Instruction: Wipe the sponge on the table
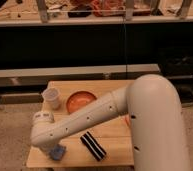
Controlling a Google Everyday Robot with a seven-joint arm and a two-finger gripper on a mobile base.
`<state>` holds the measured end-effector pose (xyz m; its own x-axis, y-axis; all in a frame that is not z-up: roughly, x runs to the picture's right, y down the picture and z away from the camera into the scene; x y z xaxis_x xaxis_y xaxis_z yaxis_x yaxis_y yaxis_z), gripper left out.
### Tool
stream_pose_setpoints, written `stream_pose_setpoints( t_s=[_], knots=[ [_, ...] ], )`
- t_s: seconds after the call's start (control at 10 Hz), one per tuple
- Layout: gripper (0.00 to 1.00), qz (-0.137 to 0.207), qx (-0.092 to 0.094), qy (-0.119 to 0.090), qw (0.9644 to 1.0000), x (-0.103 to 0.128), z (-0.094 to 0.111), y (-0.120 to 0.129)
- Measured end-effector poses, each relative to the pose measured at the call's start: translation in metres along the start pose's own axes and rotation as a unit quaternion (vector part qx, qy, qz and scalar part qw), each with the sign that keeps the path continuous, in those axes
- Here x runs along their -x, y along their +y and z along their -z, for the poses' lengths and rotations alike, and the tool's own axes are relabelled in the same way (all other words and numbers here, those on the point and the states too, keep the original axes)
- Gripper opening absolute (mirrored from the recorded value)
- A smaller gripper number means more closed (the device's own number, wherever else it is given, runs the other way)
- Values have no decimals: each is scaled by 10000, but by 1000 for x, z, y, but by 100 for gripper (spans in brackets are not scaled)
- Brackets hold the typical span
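The sponge (pixel 58 152) is a small light-blue lump lying on the light wooden table (pixel 115 142), close to its front-left corner. My gripper (pixel 53 146) hangs from the white arm's wrist (pixel 42 131) straight down onto the sponge and hides its upper part. The white arm (pixel 90 117) reaches in from the right, across the table's middle.
A white cup (pixel 51 97) and an orange bowl (pixel 81 101) stand at the back of the table. A black block with a white stripe (pixel 92 146) lies just right of the sponge. Something orange (pixel 126 120) peeks out beside the arm. A dark shelf bench (pixel 90 70) runs behind the table.
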<state>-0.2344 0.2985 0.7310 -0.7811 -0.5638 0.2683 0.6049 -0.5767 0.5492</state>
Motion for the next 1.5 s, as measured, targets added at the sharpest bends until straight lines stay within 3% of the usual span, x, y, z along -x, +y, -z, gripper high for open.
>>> stream_pose_setpoints(
  t_s=[0.9, 1.3, 1.5],
  knots=[
    [0, 252, -122, 39, 9996, -50, -10, 27],
    [0, 178, -131, -9, 9998, -70, -16, 58],
    [0, 90, -145, -23, 9999, -68, -16, 64]
  ],
)
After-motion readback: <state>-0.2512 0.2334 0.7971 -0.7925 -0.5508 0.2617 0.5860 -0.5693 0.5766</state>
